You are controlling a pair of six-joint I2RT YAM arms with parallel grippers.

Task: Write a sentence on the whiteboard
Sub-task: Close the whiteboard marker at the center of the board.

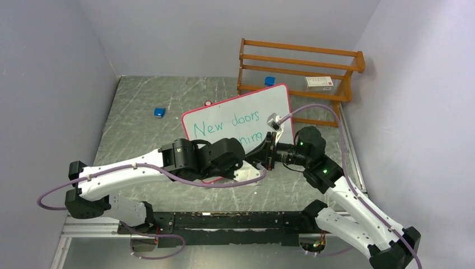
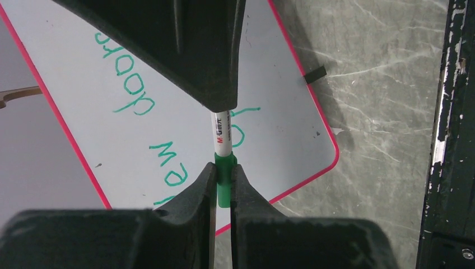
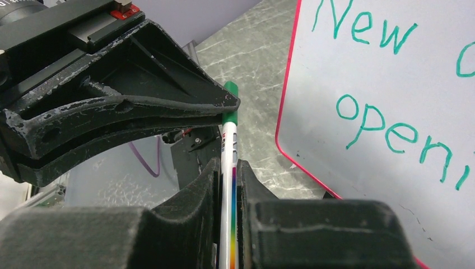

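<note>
The whiteboard (image 1: 235,115) stands tilted mid-table, with the green sentence (image 1: 224,124) "New doors" above a partly hidden second line. It also shows in the left wrist view (image 2: 112,140) and the right wrist view (image 3: 381,73), where "New" and "openi" read. My two grippers meet tip to tip in front of the board's lower right. The left gripper (image 2: 224,179) is shut on the green cap (image 2: 224,193) of a white marker (image 2: 223,134). The right gripper (image 3: 227,174) is shut on the marker's barrel (image 3: 228,145). The cap (image 3: 230,103) sits on the marker's end.
A wooden rack (image 1: 297,67) stands at the back right with a white box (image 1: 319,83) on it. Small blue objects lie at the left (image 1: 159,112) and behind the board (image 1: 269,80). A black rail (image 1: 224,221) runs along the near edge.
</note>
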